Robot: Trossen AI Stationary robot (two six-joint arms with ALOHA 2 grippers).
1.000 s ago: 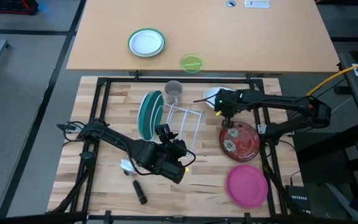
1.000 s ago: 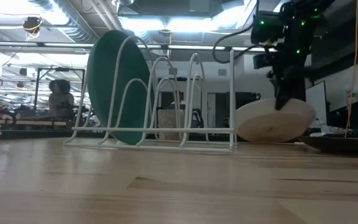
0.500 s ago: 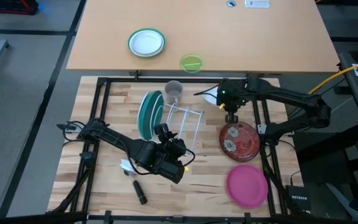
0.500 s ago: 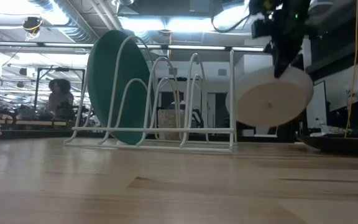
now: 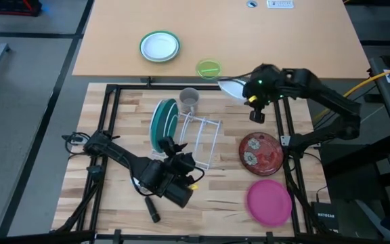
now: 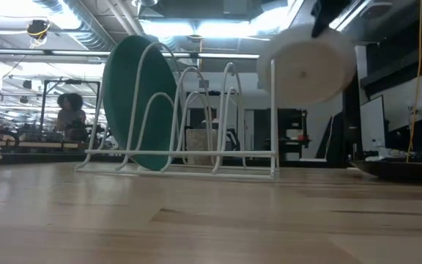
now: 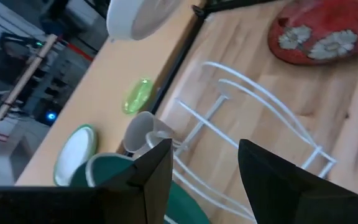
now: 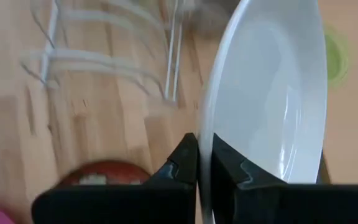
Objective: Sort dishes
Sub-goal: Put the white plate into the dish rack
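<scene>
a smooth, glossy white plate (image 8: 272,93) hangs over a table (image 5: 114,196) of pale, matt butcher-block wood with visible grain. a thin white-coated wire rack (image 6: 196,125) holds a matt teal-green plate (image 6: 134,99), beside a dark red plate (image 5: 261,152) with a slight sheen and a matt magenta pink plate (image 5: 269,201). the dark grippers look like matt plastic.

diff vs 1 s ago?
The right gripper, jaws shut on the white plate, has lifted it off the table, up and toward the far edge. The left gripper, open, slid slightly toward the near-left. Teal plate in the rack, red plate and pink plate unchanged.
</scene>
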